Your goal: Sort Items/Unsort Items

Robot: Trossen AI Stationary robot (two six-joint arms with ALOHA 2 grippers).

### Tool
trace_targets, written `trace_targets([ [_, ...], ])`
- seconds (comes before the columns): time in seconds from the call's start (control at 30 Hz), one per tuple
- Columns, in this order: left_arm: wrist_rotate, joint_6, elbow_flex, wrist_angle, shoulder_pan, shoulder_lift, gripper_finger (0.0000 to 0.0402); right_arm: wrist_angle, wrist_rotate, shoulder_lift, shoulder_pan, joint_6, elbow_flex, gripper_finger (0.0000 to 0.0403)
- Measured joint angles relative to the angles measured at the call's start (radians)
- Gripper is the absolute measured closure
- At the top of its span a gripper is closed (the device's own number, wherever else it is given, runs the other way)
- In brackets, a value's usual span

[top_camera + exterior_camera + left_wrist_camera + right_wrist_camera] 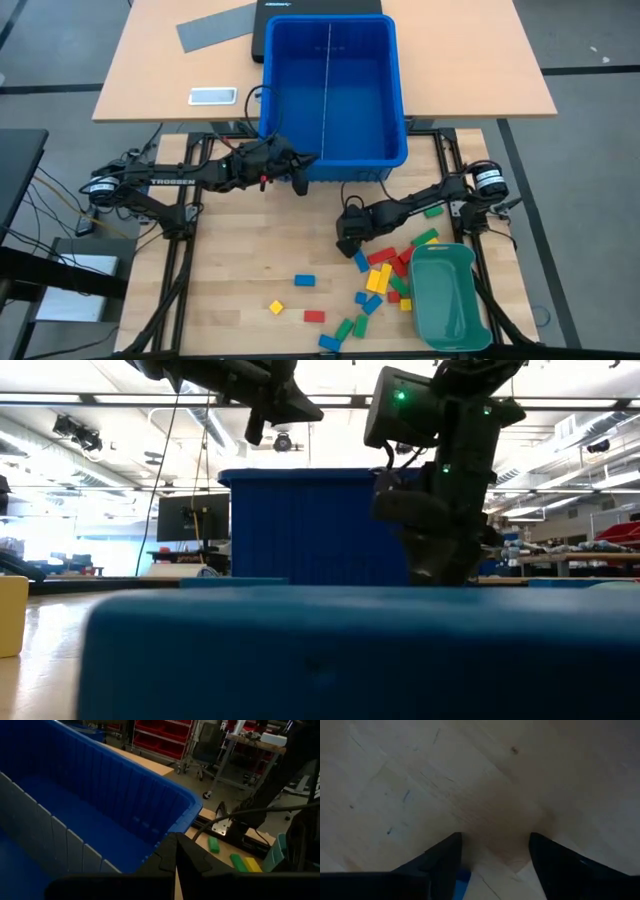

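Sitting nearly unstarted: blue bin looking empty, blocks lying scattered on the table beside the green tray, right gripper spreading empty fingers low by the pile, left gripper hanging closed, empty, at the bin's near wall.

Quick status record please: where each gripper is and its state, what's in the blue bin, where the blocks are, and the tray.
left gripper: shut, empty, at the blue bin's near wall
right gripper: open, low over the wooden table, a blue block beside one finger
blue bin: grey divider inside, no blocks seen
blocks: scattered on the table, mostly beside the tray
green tray: empty
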State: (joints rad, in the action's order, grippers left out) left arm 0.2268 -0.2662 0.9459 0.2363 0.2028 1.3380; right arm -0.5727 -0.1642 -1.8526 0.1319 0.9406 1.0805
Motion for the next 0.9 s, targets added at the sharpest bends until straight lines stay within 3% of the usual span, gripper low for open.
trace_targets([
  [0.37,0.000,0.000,0.000,0.007,0.000,0.000,0.0390,0.003,0.082,-0.001,-0.040,-0.051,-0.001,0.0363],
  [0.47,0.000,0.000,0.000,0.007,0.000,0.000,0.0390,0.010,0.088,0.015,-0.042,-0.051,-0.001,0.0396],
  [0.6,0.000,0.000,0.000,0.007,0.000,0.000,0.0390,-0.004,0.092,0.057,-0.042,-0.051,-0.008,0.0382],
  [0.9,0.000,0.000,0.000,0.007,0.000,0.000,0.0390,0.006,0.087,0.138,-0.023,-0.017,-0.005,0.0266],
])
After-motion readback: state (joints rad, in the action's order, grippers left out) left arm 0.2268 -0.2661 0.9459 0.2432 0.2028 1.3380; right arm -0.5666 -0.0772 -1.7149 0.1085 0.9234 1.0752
